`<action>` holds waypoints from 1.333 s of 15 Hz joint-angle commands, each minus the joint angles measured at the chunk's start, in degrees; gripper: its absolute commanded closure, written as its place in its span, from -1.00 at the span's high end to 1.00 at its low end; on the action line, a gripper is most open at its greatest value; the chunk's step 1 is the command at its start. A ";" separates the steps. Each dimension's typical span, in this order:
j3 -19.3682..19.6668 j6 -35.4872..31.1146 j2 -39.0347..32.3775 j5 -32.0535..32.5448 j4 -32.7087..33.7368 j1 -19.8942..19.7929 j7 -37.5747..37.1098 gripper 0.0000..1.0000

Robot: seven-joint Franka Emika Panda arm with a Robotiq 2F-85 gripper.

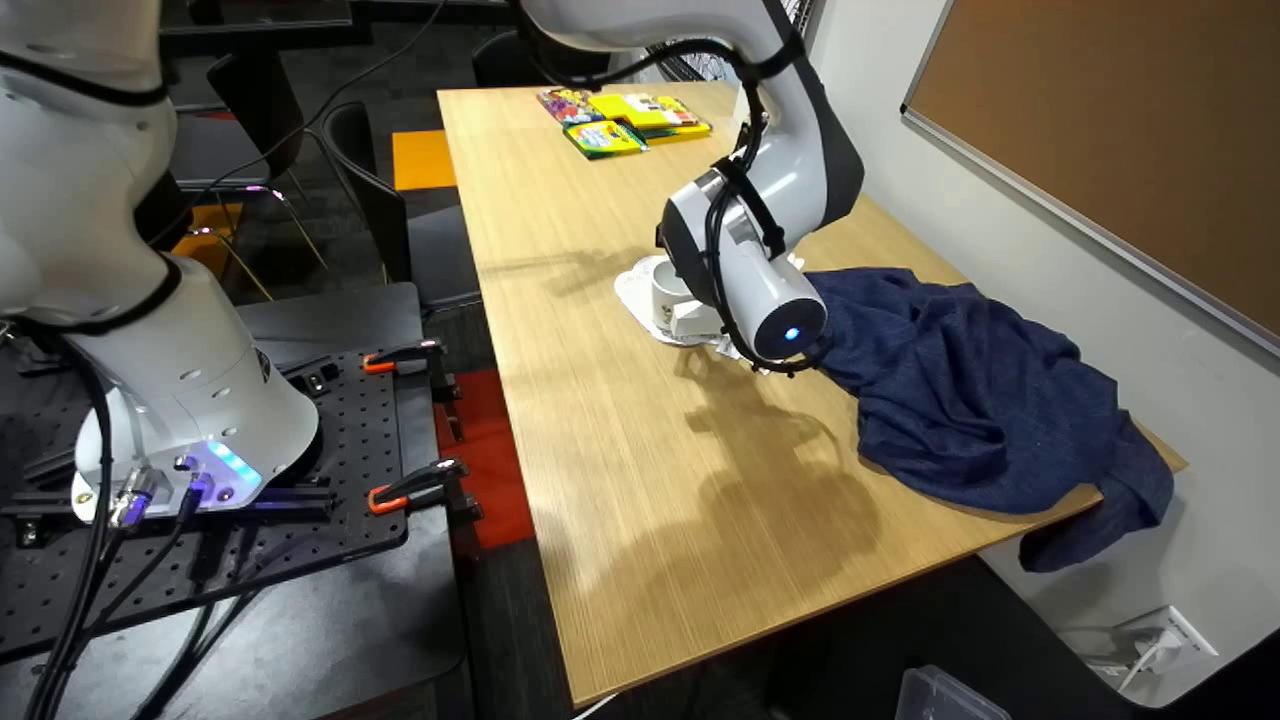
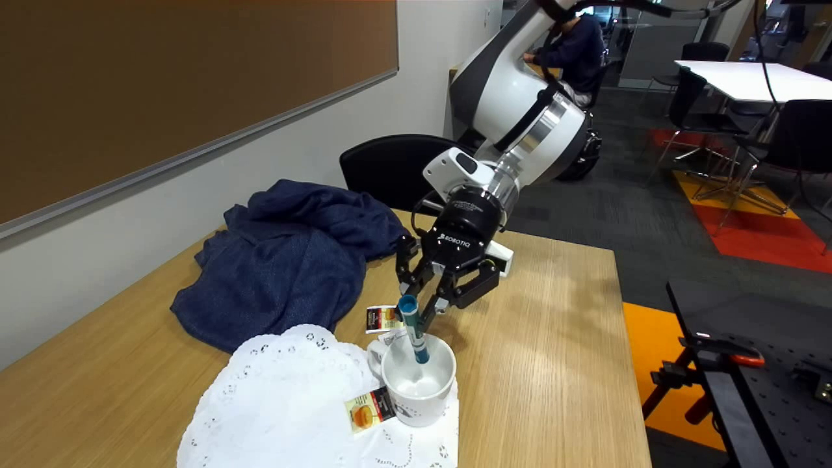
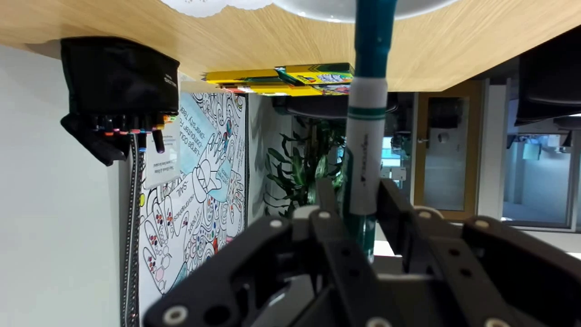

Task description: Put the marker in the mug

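1. Far left of the gripper (image 2: 413,316), in an exterior view: one brown board (image 2: 195,78) on a pale wall (image 2: 435,71).
2. Left of the gripper: one dark blue cloth (image 2: 279,273), heaped in folds on the light wooden table (image 2: 552,338).
3. Below and left of the gripper: white lacy paper (image 2: 279,396), lying flat; whether one sheet or more cannot be told.
4. Two small printed packets (image 2: 383,318), both left of the gripper: the higher on bare wood, the lower packet (image 2: 367,411) on the paper.
5. Directly below the gripper: one white mug (image 2: 426,404), squat and upright on the lacy paper, its single handle toward the left, a dark mark on its side.
6. Between the gripper's two fingers: one marker (image 2: 414,328), slim and round, teal at both ends with a white barrel; the wrist view shows a green stripe and print too small to read. It tilts, its lower end showing inside the ring of the mug's rim; how deep it reaches cannot be told.
7. The gripper itself, one, black: grasping the marker by its upper part.
8. Far right of the gripper: one seated person (image 2: 578,52) in a dark top, then one white table (image 2: 757,79) with at least three black chairs (image 2: 688,104).
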State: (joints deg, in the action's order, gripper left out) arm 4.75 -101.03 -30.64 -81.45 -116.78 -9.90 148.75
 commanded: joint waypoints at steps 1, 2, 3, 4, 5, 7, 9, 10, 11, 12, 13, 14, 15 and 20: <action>0.39 2.90 -0.68 -0.95 0.40 -0.34 0.94 0.23; 0.43 3.06 -0.73 -0.93 0.37 -0.35 0.94 0.37; 0.44 3.31 -0.70 -0.95 0.32 -0.38 0.94 0.54; 0.46 3.46 -0.69 -0.96 0.32 -0.37 0.93 0.67; 0.47 3.57 -0.67 -0.97 0.33 -0.37 0.95 0.85; 0.44 3.68 -0.35 -0.91 0.17 -0.27 0.92 1.00; 0.36 4.01 1.11 -0.72 -0.74 -0.02 0.82 1.00; 0.36 4.52 2.42 -0.38 -1.54 0.15 0.78 1.00; 0.38 5.21 3.41 -0.24 -2.06 0.24 0.62 1.00; 0.37 6.26 4.95 -0.23 -2.89 0.25 0.61 1.00; 0.40 7.34 6.16 -0.19 -3.44 0.26 0.58 1.00; 0.45 8.32 7.75 -0.29 -4.22 0.35 0.59 1.00; 0.49 9.58 9.57 -0.17 -5.12 0.40 0.57 1.00; 0.81 11.51 18.66 0.49 -9.46 1.64 -1.16 1.00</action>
State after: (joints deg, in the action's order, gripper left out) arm 4.74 -90.29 -19.07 -81.38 -121.55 -9.49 148.47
